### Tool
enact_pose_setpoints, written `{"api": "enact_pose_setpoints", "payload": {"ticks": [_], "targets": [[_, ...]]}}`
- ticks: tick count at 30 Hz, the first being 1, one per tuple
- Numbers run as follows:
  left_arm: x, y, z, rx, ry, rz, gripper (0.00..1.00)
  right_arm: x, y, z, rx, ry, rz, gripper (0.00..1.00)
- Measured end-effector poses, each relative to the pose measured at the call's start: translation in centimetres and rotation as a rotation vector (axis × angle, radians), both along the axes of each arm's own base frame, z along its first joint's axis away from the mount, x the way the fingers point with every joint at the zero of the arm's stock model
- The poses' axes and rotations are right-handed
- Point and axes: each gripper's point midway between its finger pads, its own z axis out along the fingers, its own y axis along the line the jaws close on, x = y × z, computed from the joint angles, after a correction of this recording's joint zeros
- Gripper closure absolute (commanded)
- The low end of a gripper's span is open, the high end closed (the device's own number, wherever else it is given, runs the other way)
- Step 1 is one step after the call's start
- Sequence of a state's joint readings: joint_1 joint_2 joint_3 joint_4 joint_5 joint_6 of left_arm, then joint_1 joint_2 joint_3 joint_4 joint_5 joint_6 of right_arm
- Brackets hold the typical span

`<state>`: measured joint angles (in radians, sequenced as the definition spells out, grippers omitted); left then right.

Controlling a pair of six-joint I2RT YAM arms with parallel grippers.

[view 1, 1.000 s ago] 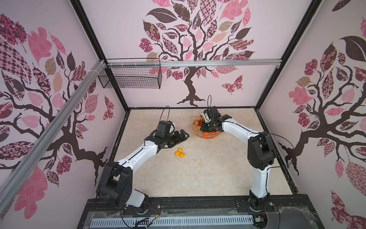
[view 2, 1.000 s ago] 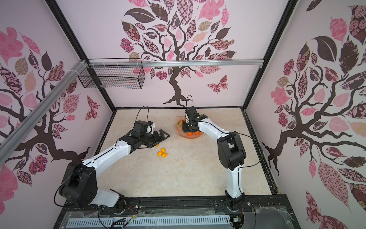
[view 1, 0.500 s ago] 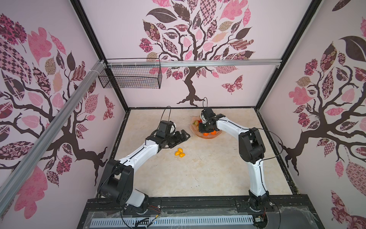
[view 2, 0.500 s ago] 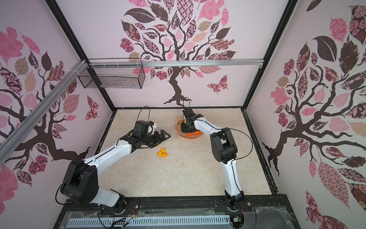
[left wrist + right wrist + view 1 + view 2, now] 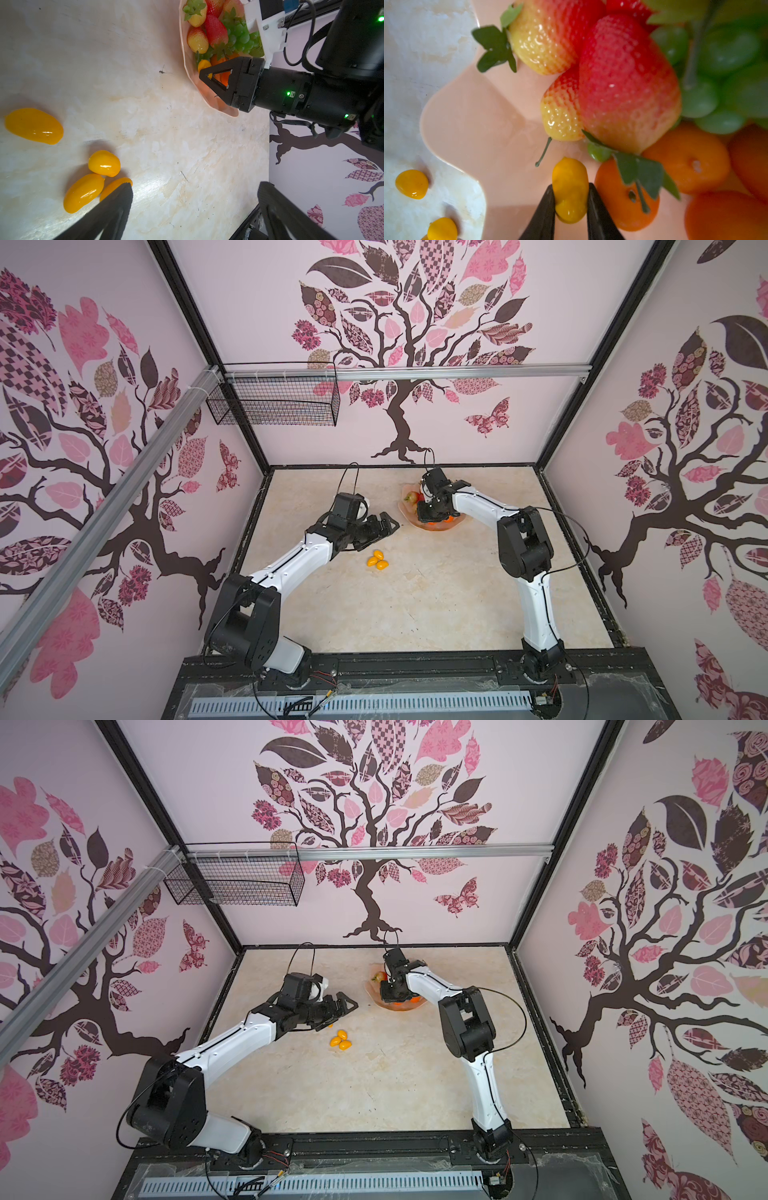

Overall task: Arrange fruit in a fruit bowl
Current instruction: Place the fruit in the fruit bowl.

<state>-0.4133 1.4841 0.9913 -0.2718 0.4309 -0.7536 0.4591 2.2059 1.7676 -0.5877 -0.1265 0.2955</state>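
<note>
Right gripper (image 5: 570,187) pinches a yellow tomato (image 5: 569,174) between near-closed jaws — over the fruit bowl (image 5: 477,116), beside a tangerine (image 5: 612,209).

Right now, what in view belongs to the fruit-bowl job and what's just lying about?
Job:
- fruit bowl
- strawberries, grape bunch and tangerines in it
- yellow tomato in the right gripper
- four loose tomatoes on the table

Not job:
- black wire basket hung on the rail
</note>
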Motion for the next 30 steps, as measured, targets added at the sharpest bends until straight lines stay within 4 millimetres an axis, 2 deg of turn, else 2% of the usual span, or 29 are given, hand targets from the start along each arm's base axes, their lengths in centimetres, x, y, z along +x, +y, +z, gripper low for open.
{"api": "enact_pose_setpoints", "payload": {"ticks": [14, 17, 20, 22, 24, 27, 30], "targets": [[-0.3, 0.5, 0.1, 0.027, -0.006, 0.001, 0.02, 0.4, -0.4, 0.8, -0.018, -0.029, -0.009, 0.60], [-0.4, 1.1, 1.2, 0.038, -0.036, 0.023, 0.02, -0.2, -0.5, 1.6, -0.026, -0.049, -0.006, 0.58], [-0.4, 2.2, 3.2, 0.031, -0.090, 0.056, 0.02, -1.1, -0.5, 3.2, -0.023, -0.091, 0.004, 0.56], [-0.3, 3.8, 4.5, 0.020, -0.129, 0.097, 0.02, -1.8, 0.4, 4.8, -0.014, -0.138, 0.032, 0.55], [-0.3, 5.6, 4.9, 0.019, -0.145, 0.146, 0.02, -2.7, 1.9, 6.0, -0.003, -0.177, 0.074, 0.55], [-0.6, 8.7, 4.3, 0.029, -0.139, 0.225, 0.02, -4.2, 5.4, 7.3, 0.022, -0.230, 0.156, 0.55], [-0.9, 10.9, 3.4, 0.034, -0.117, 0.280, 0.02, -6.1, 8.4, 7.5, 0.034, -0.244, 0.237, 0.54]]}}
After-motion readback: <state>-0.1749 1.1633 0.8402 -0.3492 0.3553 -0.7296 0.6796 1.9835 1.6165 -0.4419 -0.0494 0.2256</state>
